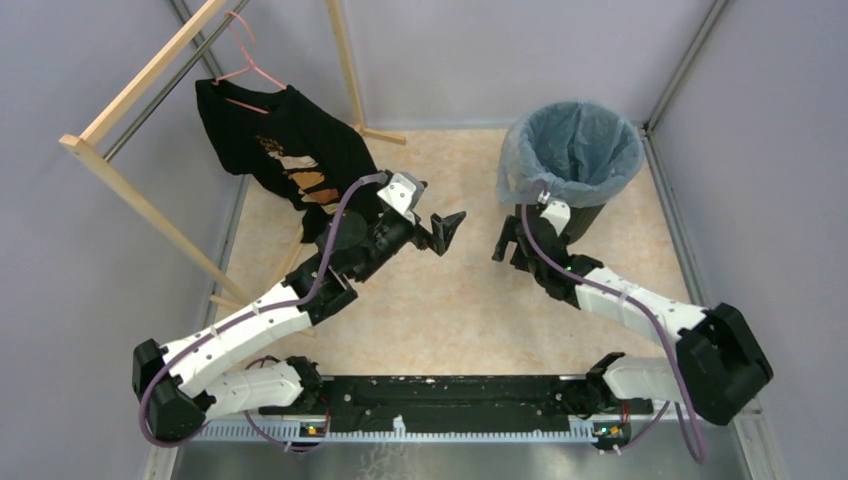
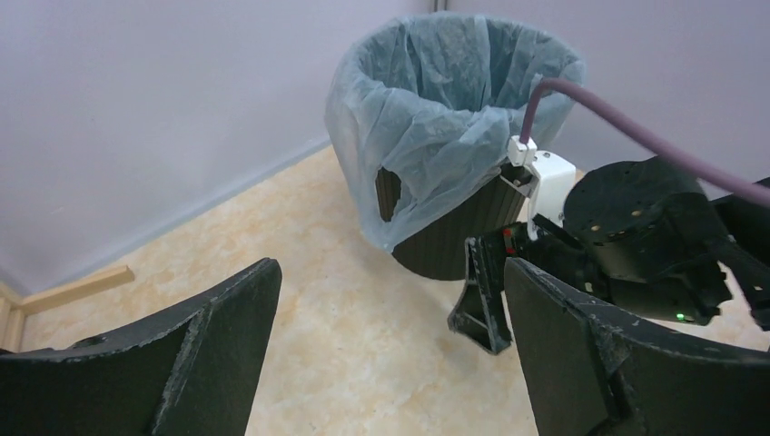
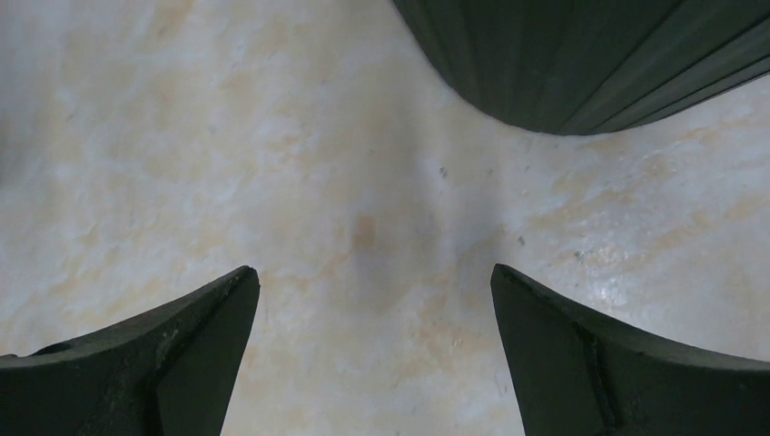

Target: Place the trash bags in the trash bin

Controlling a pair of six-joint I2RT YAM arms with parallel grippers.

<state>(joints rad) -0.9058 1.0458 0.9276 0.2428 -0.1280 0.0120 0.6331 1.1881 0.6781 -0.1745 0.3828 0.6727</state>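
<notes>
At the far right corner of the marbled tabletop (image 1: 450, 310), we see the black ribbed trash bin (image 1: 592, 216) standing upright. The pale-blue trash bag (image 1: 572, 150) lines it, folded out over the rim and hanging lower on one side. Our right gripper (image 1: 508, 240) is just beside the bin's lower wall, jaws spread wide and empty. Our left gripper (image 1: 447, 230), equally wide, holds nothing, near the hanging black T-shirt (image 1: 280, 140).
</notes>
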